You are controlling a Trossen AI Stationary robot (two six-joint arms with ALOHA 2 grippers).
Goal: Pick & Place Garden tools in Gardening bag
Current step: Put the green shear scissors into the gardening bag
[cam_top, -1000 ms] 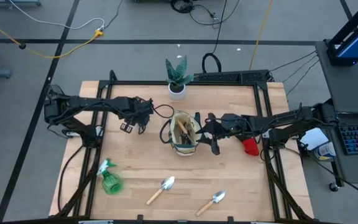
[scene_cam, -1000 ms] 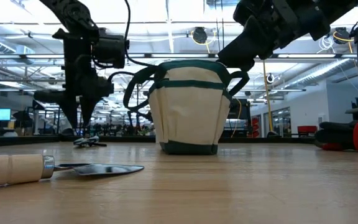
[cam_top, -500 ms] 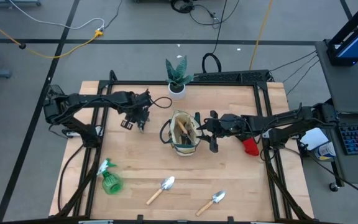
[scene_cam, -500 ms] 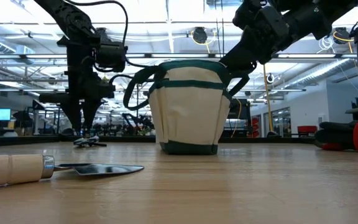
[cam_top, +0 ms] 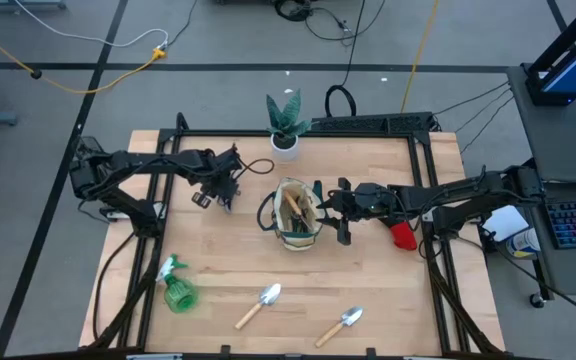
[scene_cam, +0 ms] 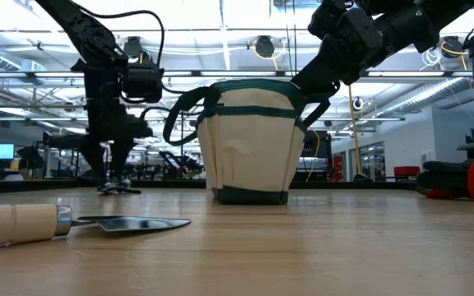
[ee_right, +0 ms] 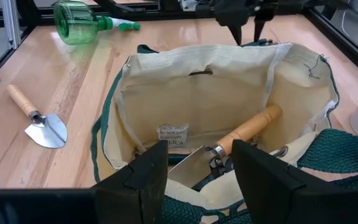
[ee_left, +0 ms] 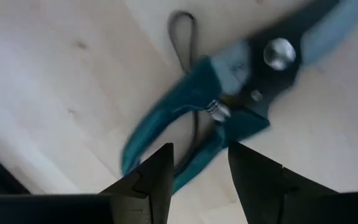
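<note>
The teal-handled pruners point(ee_left: 241, 106) lie flat on the table at its far left point(cam_top: 199, 200). My left gripper point(ee_left: 201, 152) points down just above them, open, with a finger on each side of the handles. It also shows in the high view point(cam_top: 215, 192) and the low view point(scene_cam: 109, 168). The beige gardening bag point(cam_top: 296, 213) stands upright mid-table, with a wooden-handled tool point(ee_right: 247, 130) inside. My right gripper point(ee_right: 197, 152) is open and empty at the bag's right rim point(cam_top: 340, 215). A green spray bottle point(cam_top: 175, 288), two trowels point(cam_top: 260, 303) point(cam_top: 343, 322) and a red item point(cam_top: 402, 236) lie on the table.
A green plant in a white pot point(cam_top: 285, 125) stands at the far edge behind the bag. A black frame point(cam_top: 423, 160) runs round the table. Bare wood lies between the bag and the trowels near the front edge.
My left gripper has gone down toward the pruners and a little toward the table's far left, staying open. My right gripper and the bag have kept still.
</note>
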